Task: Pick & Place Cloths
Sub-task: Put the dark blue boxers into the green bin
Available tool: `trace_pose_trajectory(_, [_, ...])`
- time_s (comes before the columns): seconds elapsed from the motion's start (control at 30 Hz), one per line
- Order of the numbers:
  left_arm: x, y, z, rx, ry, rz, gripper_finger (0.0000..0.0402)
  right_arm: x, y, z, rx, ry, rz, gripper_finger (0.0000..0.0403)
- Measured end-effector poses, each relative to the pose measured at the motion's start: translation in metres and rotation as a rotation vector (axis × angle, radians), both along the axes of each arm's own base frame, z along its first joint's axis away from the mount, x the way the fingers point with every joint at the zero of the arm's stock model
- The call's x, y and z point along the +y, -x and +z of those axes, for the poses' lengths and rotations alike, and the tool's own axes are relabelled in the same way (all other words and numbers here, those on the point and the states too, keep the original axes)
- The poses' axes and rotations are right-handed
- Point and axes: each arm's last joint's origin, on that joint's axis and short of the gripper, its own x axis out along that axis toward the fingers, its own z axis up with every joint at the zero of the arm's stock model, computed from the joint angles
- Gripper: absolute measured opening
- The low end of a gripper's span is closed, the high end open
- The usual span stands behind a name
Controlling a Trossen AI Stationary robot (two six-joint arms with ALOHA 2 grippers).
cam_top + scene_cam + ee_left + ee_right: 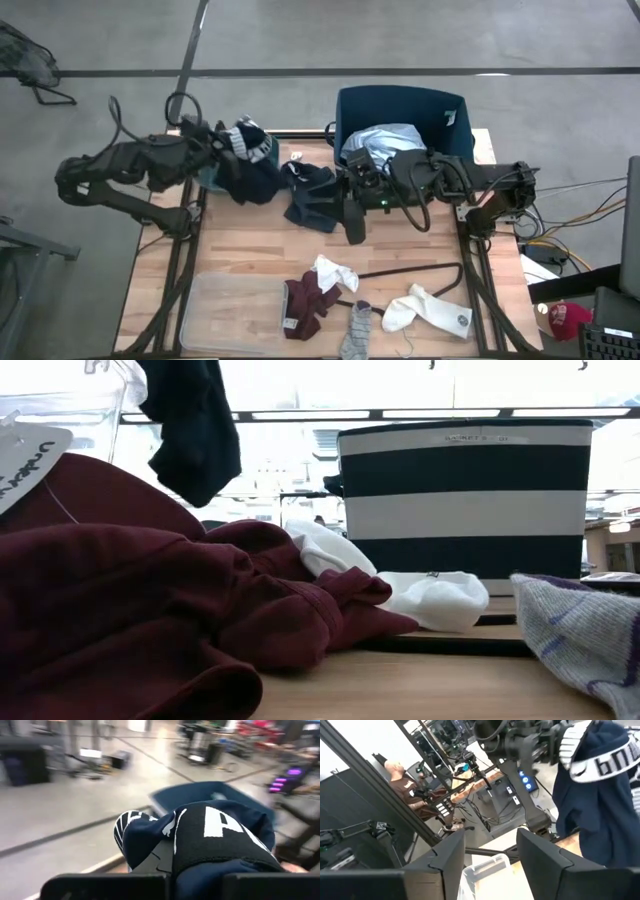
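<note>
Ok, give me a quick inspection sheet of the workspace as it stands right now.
Surface: wooden table, partly covered.
Job's things: navy garment lifted by the left arm; another navy garment at mid-table; maroon piece, white socks and grey sock near the front edge; light blue shirt in the striped basket.
Clutter: clear tray; black hanger.
Grippers: left gripper shut on the navy garment; right gripper open, empty.
Cables: bundle off the table's right side.
Surroundings: a person seated beyond the table.
</note>
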Motion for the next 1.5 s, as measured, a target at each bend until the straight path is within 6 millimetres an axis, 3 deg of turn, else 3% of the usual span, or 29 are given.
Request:
trace_pose_trajectory(0.43, [0.043,0.008,-0.007,0.204,-0.095,0.287,0.0018,0.0,0.0,0.0,0.001,-0.004,0.0,0.0181])
trace_pose_trajectory(0.8, [0.072,-0.009,-0.055,0.415,0.037,0.299,0.0026,0.0,0.0,0.0,0.001,-0.007,-0.001,0.0159])
trace_pose_trajectory(1.1, [0.079,-0.022,-0.085,0.45,0.157,0.253,0.0031,0.0,-0.001,-0.001,0.001,-0.007,-0.001,0.0175])
trace_pose_trajectory(1.23, [0.082,-0.023,-0.087,0.43,0.208,0.224,0.0065,0.0,-0.001,-0.001,0.002,-0.016,-0.002,0.018])
trace_pose_trajectory(1.5, [0.08,-0.019,-0.085,0.382,0.251,0.229,0.0186,0.0,-0.001,-0.002,0.007,-0.016,-0.003,0.0181])
